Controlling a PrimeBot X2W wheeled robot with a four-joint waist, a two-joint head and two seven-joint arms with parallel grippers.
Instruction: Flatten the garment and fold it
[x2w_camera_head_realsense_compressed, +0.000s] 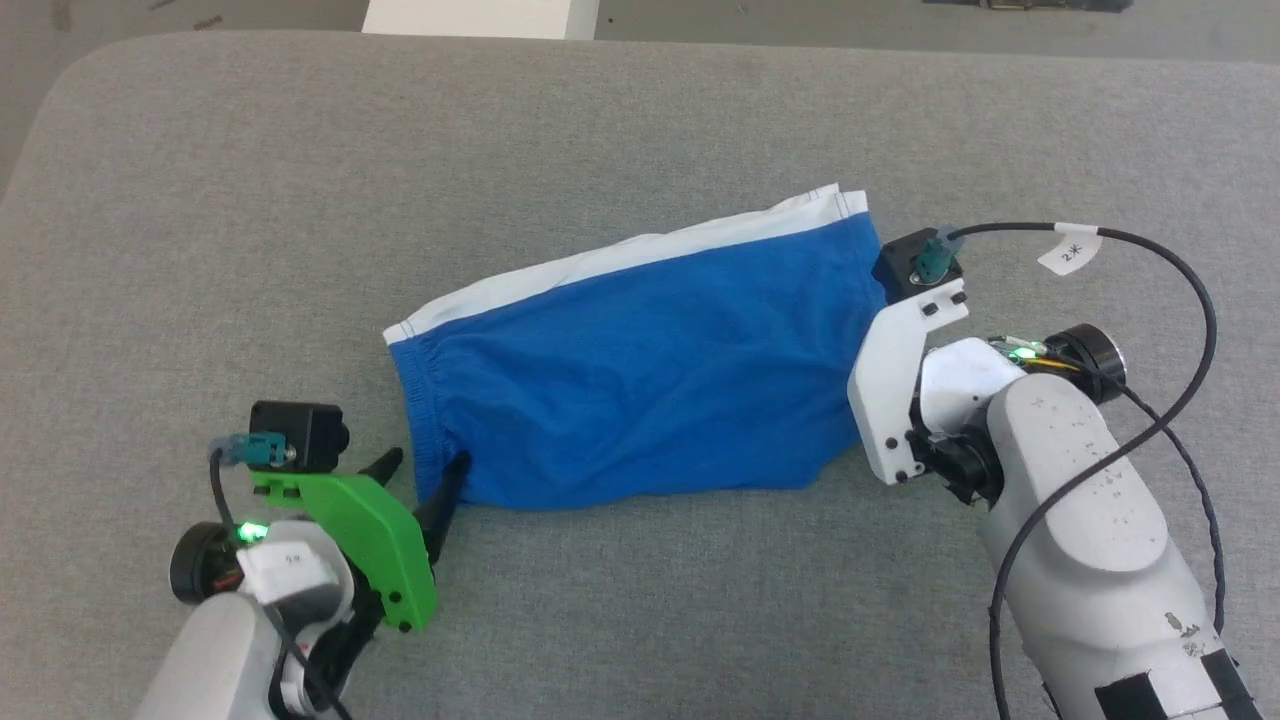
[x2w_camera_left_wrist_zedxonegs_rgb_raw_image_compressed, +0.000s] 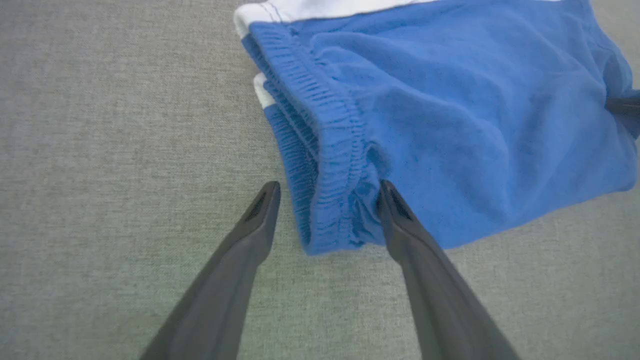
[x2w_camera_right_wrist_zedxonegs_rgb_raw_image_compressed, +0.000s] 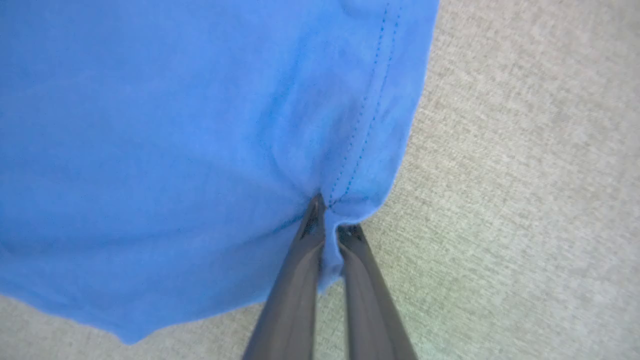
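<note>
Our left gripper (x2w_camera_left_wrist_zedxonegs_rgb_raw_image_compressed: 328, 184) stands wide open and holds nothing, its fingers straddling the gathered hem at the left end of the shorts (x2w_camera_head_realsense_compressed: 640, 380), which lie on the grey cushion (x2w_camera_head_realsense_compressed: 640, 130). We judge this to be the flattening step, and the left gripper must close next. Our right gripper (x2w_camera_right_wrist_zedxonegs_rgb_raw_image_compressed: 332, 215) is pinched shut on the right edge.

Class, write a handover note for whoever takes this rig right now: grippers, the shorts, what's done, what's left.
Right gripper: shut on the edge of the shorts.
Left gripper: open, straddling the gathered hem, not gripping.
Shorts: lying on the grey surface, folded in half, wrinkled.
Done: one side gripped.
Left: probably close the left gripper, pull flat, then fold again.
</note>
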